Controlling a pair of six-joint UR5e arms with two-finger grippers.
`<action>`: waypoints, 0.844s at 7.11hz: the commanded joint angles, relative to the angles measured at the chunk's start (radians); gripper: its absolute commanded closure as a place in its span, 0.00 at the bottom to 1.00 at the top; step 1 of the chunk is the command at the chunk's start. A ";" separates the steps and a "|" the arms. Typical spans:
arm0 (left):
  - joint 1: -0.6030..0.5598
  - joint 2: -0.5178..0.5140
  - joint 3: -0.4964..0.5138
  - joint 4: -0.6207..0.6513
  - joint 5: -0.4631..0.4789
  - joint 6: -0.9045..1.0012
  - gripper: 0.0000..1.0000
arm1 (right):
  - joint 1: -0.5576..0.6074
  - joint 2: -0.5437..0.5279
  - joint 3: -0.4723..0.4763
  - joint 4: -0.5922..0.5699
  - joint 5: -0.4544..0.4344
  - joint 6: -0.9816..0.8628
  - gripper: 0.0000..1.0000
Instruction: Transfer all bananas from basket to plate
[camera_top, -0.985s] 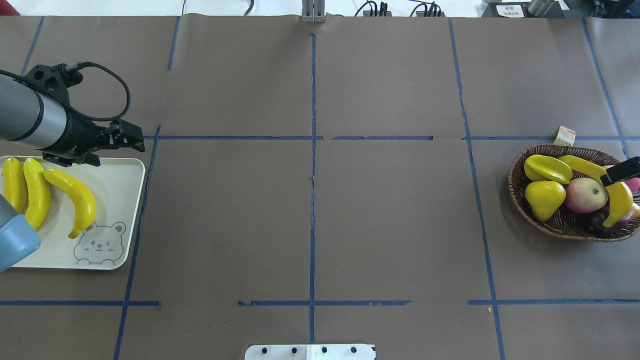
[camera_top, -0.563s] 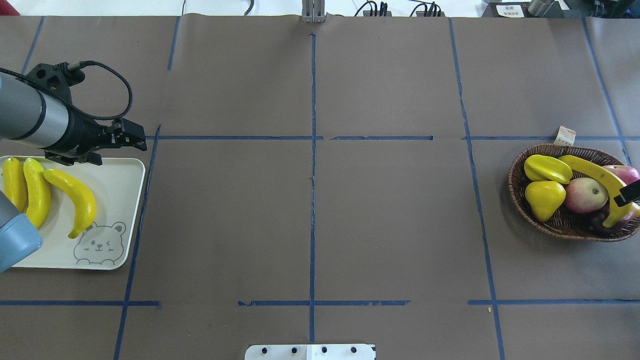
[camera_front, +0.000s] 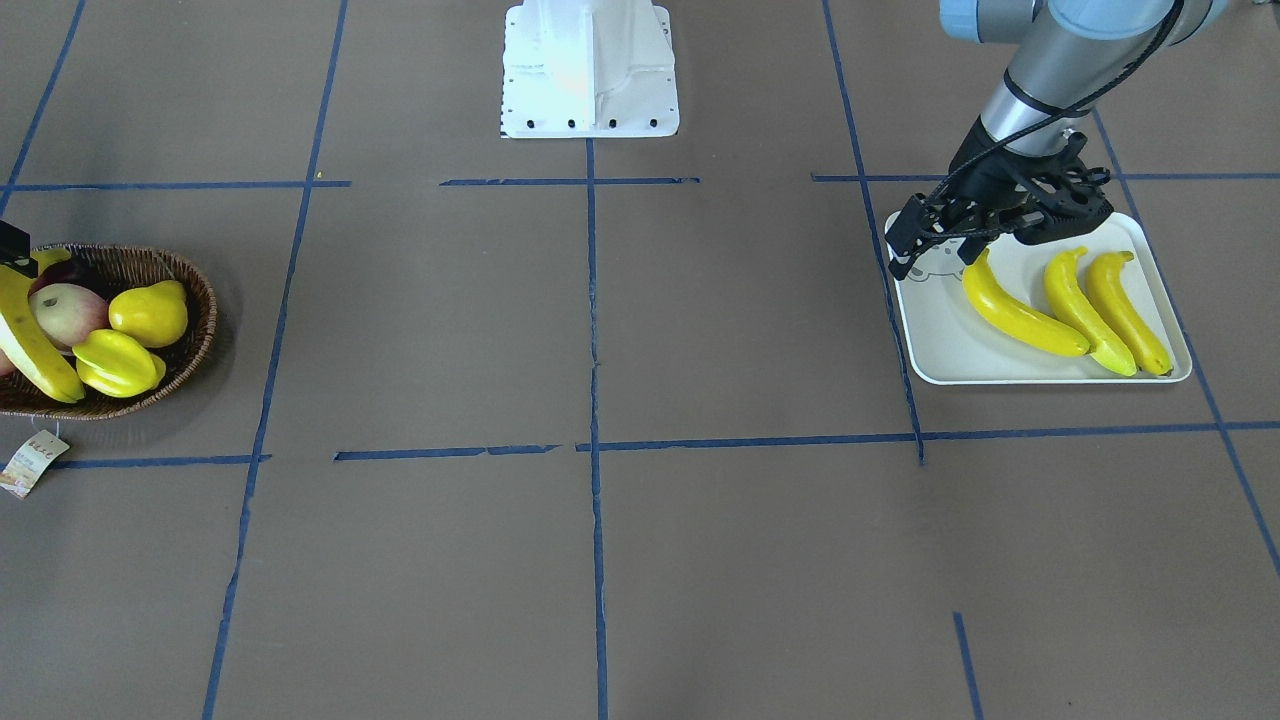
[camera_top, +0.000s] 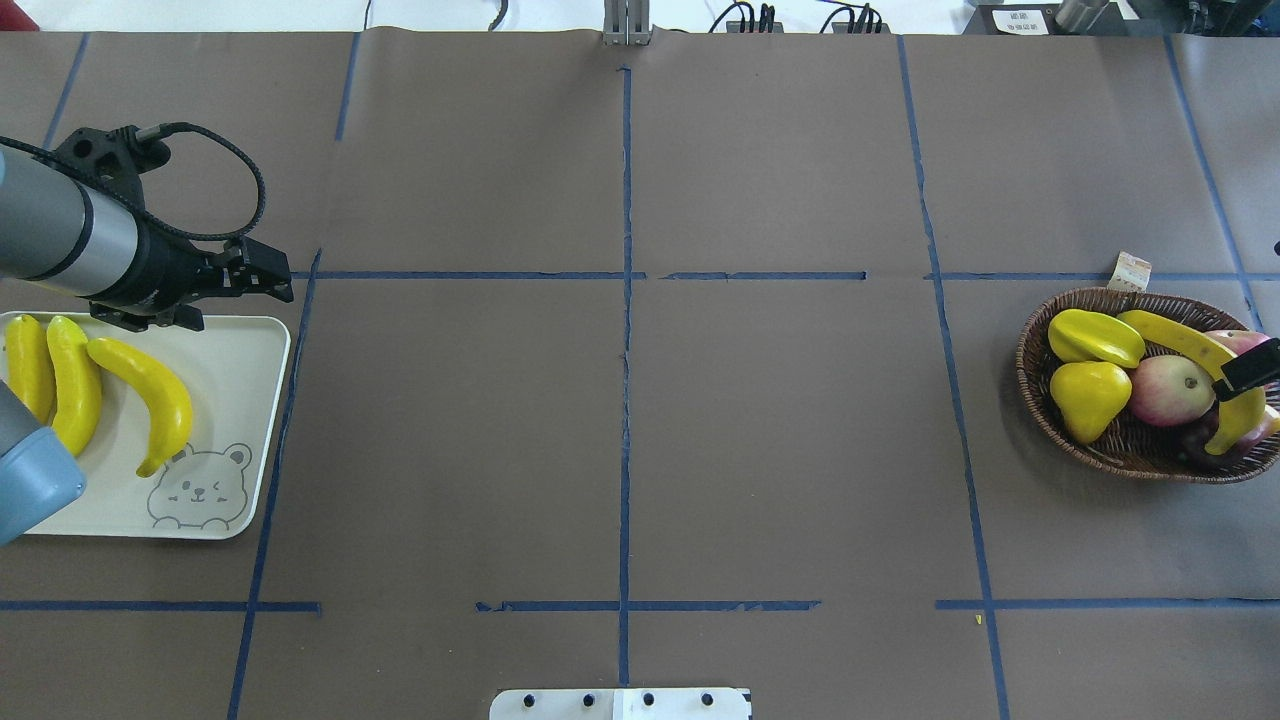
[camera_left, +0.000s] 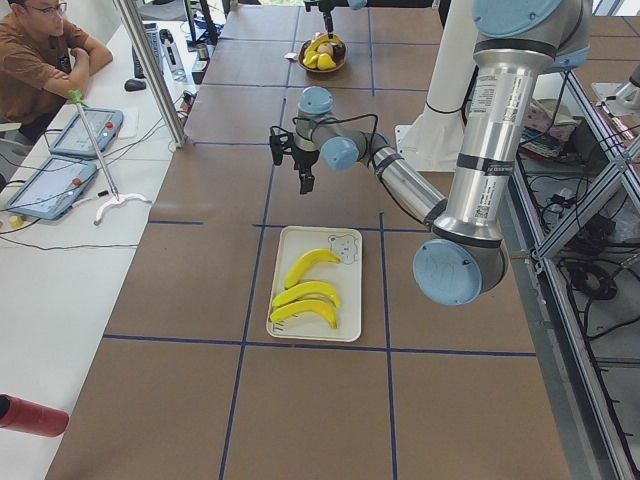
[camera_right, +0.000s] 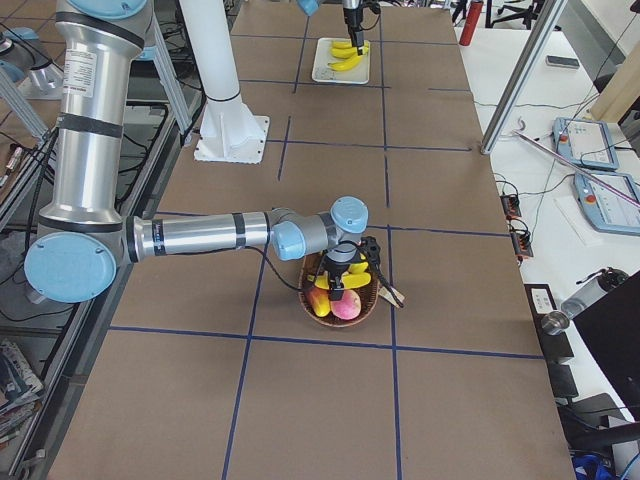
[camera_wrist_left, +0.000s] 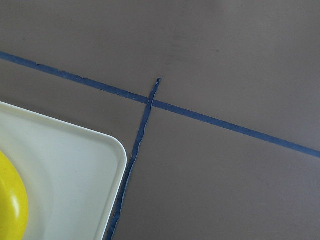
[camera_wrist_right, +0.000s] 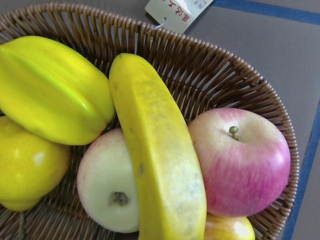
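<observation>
last banana (camera_top: 1180, 338) is found in basket (camera_top: 1027, 360) directly beneath right gripper (camera_top: 1248, 368), the nearer one; long axis diagonal across basket; gripper is open.

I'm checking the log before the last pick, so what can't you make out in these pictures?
Right hand: cut off by the overhead view's right edge and the front view's left edge, so open or shut is unclear in those two views.
Dark fruit: mostly under the banana, overhead.
Plate, left end: behind the left arm, overhead.
</observation>
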 joint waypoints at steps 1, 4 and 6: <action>-0.001 0.002 0.001 -0.001 0.002 0.000 0.01 | -0.001 0.009 -0.017 0.000 0.002 -0.001 0.00; -0.001 0.003 0.001 0.001 0.000 0.002 0.01 | -0.005 0.009 -0.022 0.000 0.019 -0.001 0.21; -0.001 0.003 -0.001 0.001 0.002 0.002 0.01 | -0.016 0.008 -0.022 0.000 0.025 -0.001 0.23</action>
